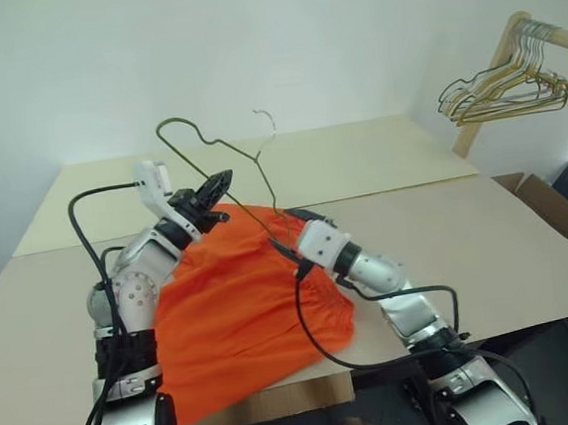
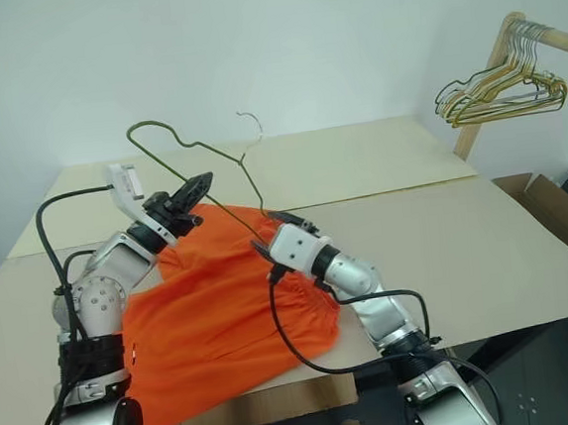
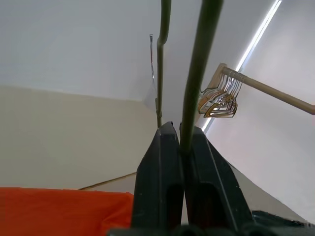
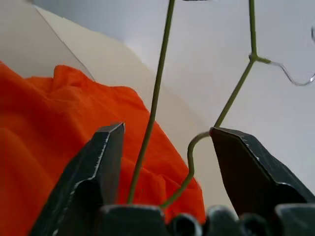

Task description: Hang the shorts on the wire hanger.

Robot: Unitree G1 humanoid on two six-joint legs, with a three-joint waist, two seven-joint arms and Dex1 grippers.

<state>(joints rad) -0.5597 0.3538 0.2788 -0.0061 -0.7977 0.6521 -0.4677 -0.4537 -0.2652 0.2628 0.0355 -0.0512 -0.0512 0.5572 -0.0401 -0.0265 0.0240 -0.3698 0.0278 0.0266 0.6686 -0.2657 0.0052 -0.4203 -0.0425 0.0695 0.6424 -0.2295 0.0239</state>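
The shorts [image 1: 242, 306] lie spread on the table [image 1: 486, 245] in the left eye view, while the wire hanger [image 1: 222, 158] stands raised above their far edge. There the left hand [image 1: 214, 190] pinches its wire. In the left wrist view, those fingers [image 3: 162, 182] are shut tight on the green wire. In the right wrist view, the right hand [image 4: 165, 132] gapes wide, wire running loose between its jaws. Judged step: a hand-over to the left; next, the freed right hand must feed orange fabric onto the hanger.
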